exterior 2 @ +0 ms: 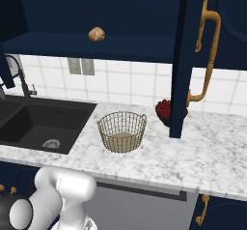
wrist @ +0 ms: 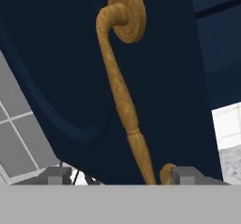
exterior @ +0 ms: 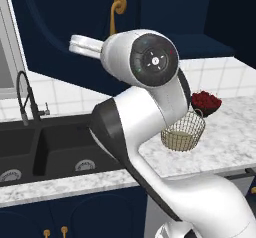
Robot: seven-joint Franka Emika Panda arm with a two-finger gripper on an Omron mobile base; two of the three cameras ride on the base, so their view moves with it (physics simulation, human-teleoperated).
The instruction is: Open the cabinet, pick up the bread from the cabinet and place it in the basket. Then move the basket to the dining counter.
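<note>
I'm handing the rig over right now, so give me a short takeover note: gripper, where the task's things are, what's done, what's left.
Gripper: open, its fingertips either side of the lower end of a brass handle on a cabinet door, holding nothing.
Cabinet: open, with both doors swung out over the sink counter.
Bread: on the cabinet shelf.
Basket: empty, on the sink counter beside a dark red object.
Done: cabinet opened.
Left: put bread in basket, carry basket to dining counter.
</note>
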